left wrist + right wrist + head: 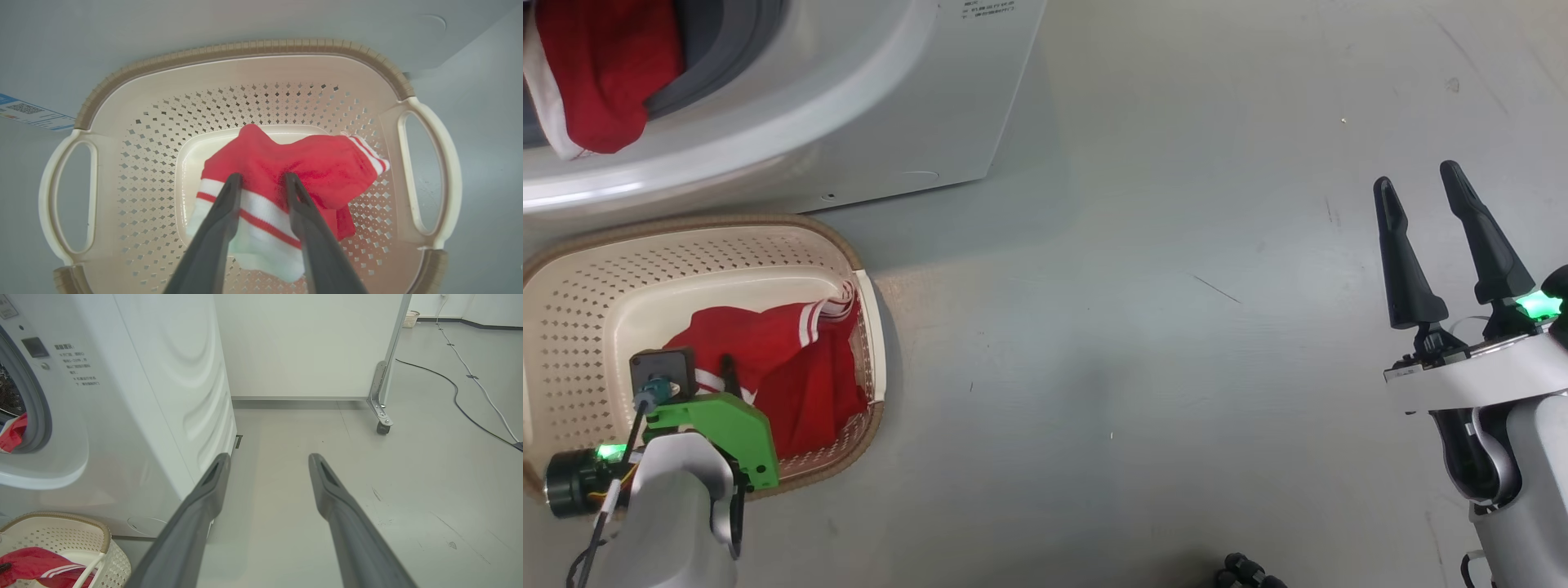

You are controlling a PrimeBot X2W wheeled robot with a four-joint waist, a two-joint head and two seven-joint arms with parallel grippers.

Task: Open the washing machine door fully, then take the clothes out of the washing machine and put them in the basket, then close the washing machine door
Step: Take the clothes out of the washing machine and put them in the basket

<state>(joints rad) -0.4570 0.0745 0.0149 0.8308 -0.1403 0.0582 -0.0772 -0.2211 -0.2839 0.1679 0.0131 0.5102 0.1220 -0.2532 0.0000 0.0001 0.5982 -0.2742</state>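
Left wrist view: the cream plastic basket, rounded-rectangular with perforated walls and a brown woven-look rim, holds one crumpled red garment with white stripes. The left gripper has its narrowly parted tips against that cloth; I cannot tell whether it grasps it. A second red garment hangs over the grey gasket of the white washing machine. The right gripper stands spread wide and empty above the floor.

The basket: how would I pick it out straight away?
Find the big white washing machine. On the floor in front of it sits the basket. It is cream plastic full of small holes, with a brown rim and red clothes inside.
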